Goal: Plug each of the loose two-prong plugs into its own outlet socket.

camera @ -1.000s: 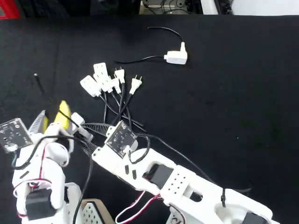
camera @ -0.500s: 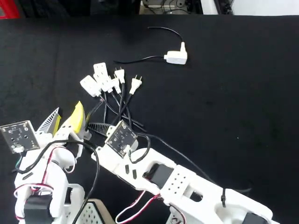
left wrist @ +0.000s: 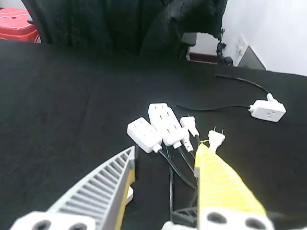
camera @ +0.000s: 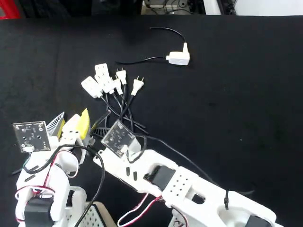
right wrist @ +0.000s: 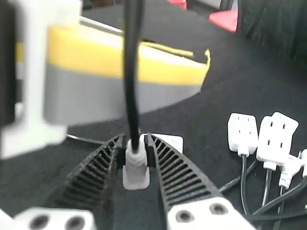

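black table (camera: 236, 94) under both arms. left gripper (left wrist: 167, 152) is part open and holds nothing, with white outlet sockets (left wrist: 153, 127) and three loose plugs (left wrist: 217, 139) lying just ahead of its tips. right gripper (right wrist: 134, 139) is clamped on a white plug (right wrist: 135, 170), its black cord (right wrist: 132, 72) running out past the fingertips.

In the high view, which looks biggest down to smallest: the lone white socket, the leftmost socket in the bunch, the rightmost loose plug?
1. lone white socket and leftmost socket: look alike, not ranked.
2. rightmost loose plug: smallest.
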`<state>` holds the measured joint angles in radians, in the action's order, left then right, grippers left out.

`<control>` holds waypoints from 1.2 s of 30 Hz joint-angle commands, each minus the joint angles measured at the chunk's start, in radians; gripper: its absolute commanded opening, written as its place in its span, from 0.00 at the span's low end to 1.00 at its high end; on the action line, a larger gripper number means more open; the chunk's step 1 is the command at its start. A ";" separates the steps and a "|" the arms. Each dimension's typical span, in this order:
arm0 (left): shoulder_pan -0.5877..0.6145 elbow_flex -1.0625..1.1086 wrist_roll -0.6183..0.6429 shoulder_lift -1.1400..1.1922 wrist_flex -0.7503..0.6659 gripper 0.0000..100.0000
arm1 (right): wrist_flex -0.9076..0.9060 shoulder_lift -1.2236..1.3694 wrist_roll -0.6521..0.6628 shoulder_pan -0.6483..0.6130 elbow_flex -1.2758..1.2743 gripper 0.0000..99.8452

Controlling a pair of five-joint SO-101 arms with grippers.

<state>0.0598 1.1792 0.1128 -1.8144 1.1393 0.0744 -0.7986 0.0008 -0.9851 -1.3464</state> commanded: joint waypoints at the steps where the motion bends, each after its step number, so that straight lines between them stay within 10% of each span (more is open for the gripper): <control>1: -0.008 -0.084 -0.020 -0.005 0.066 0.21 | -0.091 -0.031 0.005 0.057 0.119 0.01; 13: 0.311 -0.143 -0.032 -0.005 0.163 0.21 | -0.137 -0.077 -0.175 0.241 0.239 0.01; 22: 0.010 -0.042 -0.178 -0.005 0.141 0.21 | -0.006 -0.575 -0.591 0.318 -0.008 0.01; 36: -0.140 -0.097 0.037 -0.005 0.086 0.22 | -0.206 -0.745 -0.601 0.064 -0.041 0.01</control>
<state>-0.0660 1.1408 0.1250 -1.8159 1.2451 -0.1297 -1.5750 -0.5961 -0.9129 -1.4323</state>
